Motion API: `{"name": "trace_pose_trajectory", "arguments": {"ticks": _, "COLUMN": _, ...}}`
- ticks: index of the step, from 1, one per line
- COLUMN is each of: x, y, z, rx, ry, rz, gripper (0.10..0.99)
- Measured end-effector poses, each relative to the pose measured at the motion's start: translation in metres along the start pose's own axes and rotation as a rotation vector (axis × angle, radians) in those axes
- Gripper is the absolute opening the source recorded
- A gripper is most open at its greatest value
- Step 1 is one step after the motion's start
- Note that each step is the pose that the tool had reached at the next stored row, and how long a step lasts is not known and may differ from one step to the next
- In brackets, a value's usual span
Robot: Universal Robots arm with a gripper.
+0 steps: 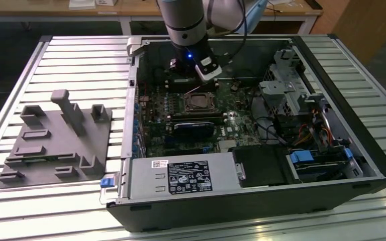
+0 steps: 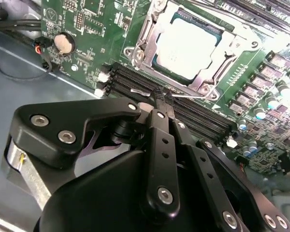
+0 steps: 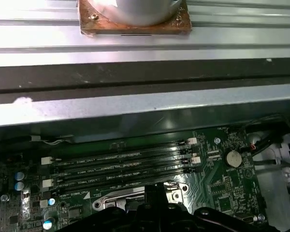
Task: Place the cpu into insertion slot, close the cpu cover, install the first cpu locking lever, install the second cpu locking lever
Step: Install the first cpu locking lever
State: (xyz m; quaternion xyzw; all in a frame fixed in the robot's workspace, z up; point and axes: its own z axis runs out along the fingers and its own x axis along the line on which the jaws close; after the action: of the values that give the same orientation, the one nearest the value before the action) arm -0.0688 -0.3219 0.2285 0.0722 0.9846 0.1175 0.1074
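The cpu (image 2: 188,41) lies flat in the insertion slot (image 1: 198,103) on the green board, pale face up. The cpu cover (image 2: 147,36) lies down around it, its window framing the chip. A thin wire locking lever (image 2: 193,94) runs along the socket edge nearest the memory slots. My gripper (image 2: 163,96) is shut, and its tips touch the end of that lever. I cannot tell whether the wire is pinched between them. In the exterior view the gripper (image 1: 193,88) stands just behind the socket inside the open case. In the first wrist view the gripper (image 3: 154,192) rises in front of the socket's metal rim.
Long black memory slots (image 2: 193,113) lie right beside the fingertips. A coin battery (image 2: 64,43) and cables sit near the case wall. A black card (image 1: 193,128), the grey power supply (image 1: 179,178) and drive bays (image 1: 293,90) surround the socket. A grey fixture plate (image 1: 52,145) rests outside, at the exterior view's left.
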Motion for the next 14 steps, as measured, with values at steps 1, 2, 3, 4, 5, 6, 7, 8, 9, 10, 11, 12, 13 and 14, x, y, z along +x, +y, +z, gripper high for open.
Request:
{"name": "trace_pose_trajectory", "arguments": {"ticks": 1, "x": 0.0003, "y": -0.0002, "z": 0.001, "rx": 0.0, "ry": -0.0002, "rz": 0.001, "gripper": 0.106}}
{"name": "trace_pose_trajectory", "arguments": {"ticks": 2, "x": 0.0005, "y": -0.0004, "z": 0.0021, "rx": 0.0, "ry": -0.0003, "rz": 0.001, "gripper": 0.106}}
{"name": "trace_pose_trajectory", "arguments": {"ticks": 3, "x": 0.0008, "y": -0.0005, "z": 0.0031, "rx": 0.0, "ry": -0.0004, "rz": 0.001, "gripper": 0.106}}
{"name": "trace_pose_trajectory", "arguments": {"ticks": 4, "x": 0.001, "y": -0.0004, "z": 0.004, "rx": 0.0, "ry": -0.0005, "rz": 0.002, "gripper": 0.106}}
{"name": "trace_pose_trajectory", "arguments": {"ticks": 5, "x": 0.0012, "y": -0.0002, "z": 0.0048, "rx": 0.001, "ry": -0.0005, "rz": 0.002, "gripper": 0.106}}
{"name": "trace_pose_trajectory", "arguments": {"ticks": 6, "x": 0.0014, "y": 0.0, "z": 0.0056, "rx": 0.001, "ry": -0.0004, "rz": 0.002, "gripper": 0.106}}
{"name": "trace_pose_trajectory", "arguments": {"ticks": 7, "x": 0.0016, "y": 0.0002, "z": 0.0063, "rx": 0.001, "ry": -0.0004, "rz": 0.002, "gripper": 0.106}}
{"name": "trace_pose_trajectory", "arguments": {"ticks": 8, "x": 0.0018, "y": 0.0005, "z": 0.0071, "rx": 0.001, "ry": -0.0005, "rz": 0.002, "gripper": 0.106}}
{"name": "trace_pose_trajectory", "arguments": {"ticks": 9, "x": 0.002, "y": 0.0007, "z": 0.0078, "rx": 0.001, "ry": -0.0005, "rz": 0.002, "gripper": 0.106}}
{"name": "trace_pose_trajectory", "arguments": {"ticks": 10, "x": 0.0022, "y": 0.0009, "z": 0.0085, "rx": 0.001, "ry": -0.0005, "rz": 0.002, "gripper": 0.106}}
{"name": "trace_pose_trajectory", "arguments": {"ticks": 11, "x": 0.0023, "y": 0.0012, "z": 0.0091, "rx": 0.001, "ry": -0.0005, "rz": 0.002, "gripper": 0.106}}
{"name": "trace_pose_trajectory", "arguments": {"ticks": 12, "x": 0.0025, "y": 0.0014, "z": 0.0098, "rx": 0.001, "ry": -0.0006, "rz": 0.002, "gripper": 0.106}}
{"name": "trace_pose_trajectory", "arguments": {"ticks": 13, "x": 0.0027, "y": 0.0016, "z": 0.0104, "rx": 0.001, "ry": -0.0007, "rz": 0.002, "gripper": 0.106}}
{"name": "trace_pose_trajectory", "arguments": {"ticks": 14, "x": 0.0029, "y": 0.002, "z": 0.0111, "rx": 0.0, "ry": -0.0007, "rz": 0.003, "gripper": 0.106}}
